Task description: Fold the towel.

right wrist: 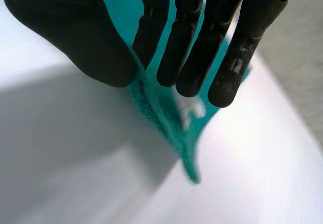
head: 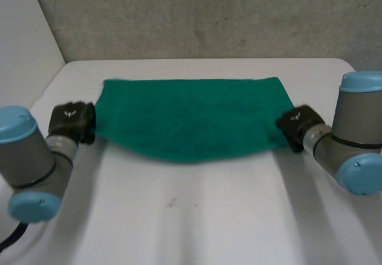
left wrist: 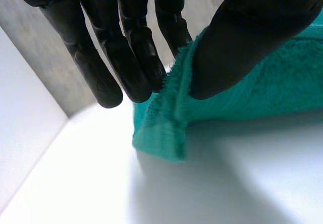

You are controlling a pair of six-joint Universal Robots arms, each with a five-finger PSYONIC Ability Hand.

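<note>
Head view: one green towel point(head: 191, 119) lies stretched across the white table point(head: 197, 223), with two hands on it, the left hand point(head: 71, 120) and right hand point(head: 296, 125) at opposite ends. Left wrist view: thumb point(left wrist: 242, 47) and straight fingers point(left wrist: 131, 57) pinch the towel's edge. Right wrist view: thumb point(right wrist: 86, 42) and fingers point(right wrist: 197, 42) pinch the other end, raised off the table.

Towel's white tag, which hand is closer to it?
Right. The right hand pinches one end of the towel, with the tag at its fingertips. The left hand pinches the opposite end, across the towel from the tag.
</note>
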